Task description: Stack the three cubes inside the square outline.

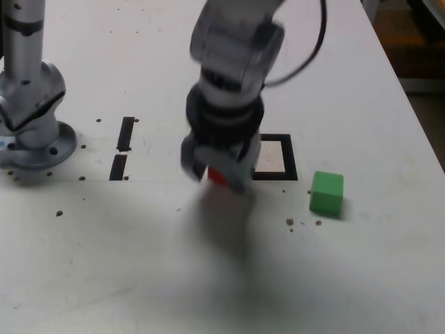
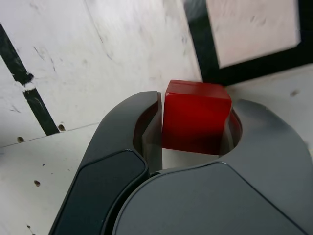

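Observation:
My gripper [image 1: 217, 175] is shut on the red cube [image 2: 195, 117], with the jaws pressing both of its sides. In the exterior view the red cube [image 1: 217, 177] peeks out below the wrist, just left of the square outline [image 1: 290, 156]. The wrist view shows the square outline [image 2: 205, 54] close beyond the cube, its pale centre bare. The green cube [image 1: 327, 193] sits on the table to the exterior view's right of the outline. The yellow cube is out of view. The arm hides the outline's left side in the exterior view.
Two short black tape strips [image 1: 123, 146] lie at the exterior view's left. The arm's grey base [image 1: 31, 132] stands at the far left. A black cable [image 1: 306, 56] loops behind the arm. Small dark specks [image 1: 299, 223] dot the white table [image 1: 139, 264].

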Controlling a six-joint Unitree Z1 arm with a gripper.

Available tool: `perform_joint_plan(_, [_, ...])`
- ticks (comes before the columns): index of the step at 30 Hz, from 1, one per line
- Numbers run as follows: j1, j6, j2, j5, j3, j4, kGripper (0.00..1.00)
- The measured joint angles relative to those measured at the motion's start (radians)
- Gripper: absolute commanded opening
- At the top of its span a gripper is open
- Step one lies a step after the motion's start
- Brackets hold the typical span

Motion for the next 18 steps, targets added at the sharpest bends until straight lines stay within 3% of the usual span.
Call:
perform_joint_plan(4, [0.085,0.016,-0.008,0.008,-0.074,0.042,0.32])
perform_joint_plan(8, [0.152,0.021,0.010,-0.010,-0.114,0.046,0.32])
perform_joint_plan(18, [0.214,-0.005,0.079,-0.026,-0.115,0.007,0.34])
